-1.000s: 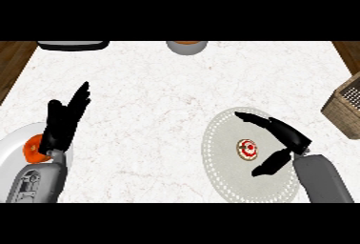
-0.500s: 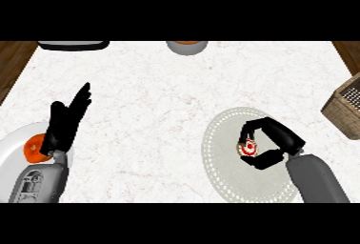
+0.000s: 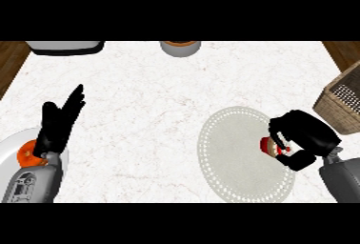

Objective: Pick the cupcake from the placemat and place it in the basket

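Note:
A small red and white cupcake [image 3: 268,146] shows at the right side of the round pale placemat [image 3: 232,157]. My right hand [image 3: 302,136] is curled round it, and only its left part peeks out between the fingers and thumb. The wicker basket [image 3: 345,102] stands at the counter's right edge, just up and right of that hand. At the left, my left hand [image 3: 57,124] rests open with its fingers pointing up.
A white plate [image 3: 10,151] with an orange fruit [image 3: 29,153] lies at the lower left under my left forearm. A grey cup [image 3: 181,47] and a dark tray [image 3: 65,46] sit along the far edge.
My right hand closed round the cupcake and has carried it rightward from the placemat's middle to its right side. The left hand has not moved.

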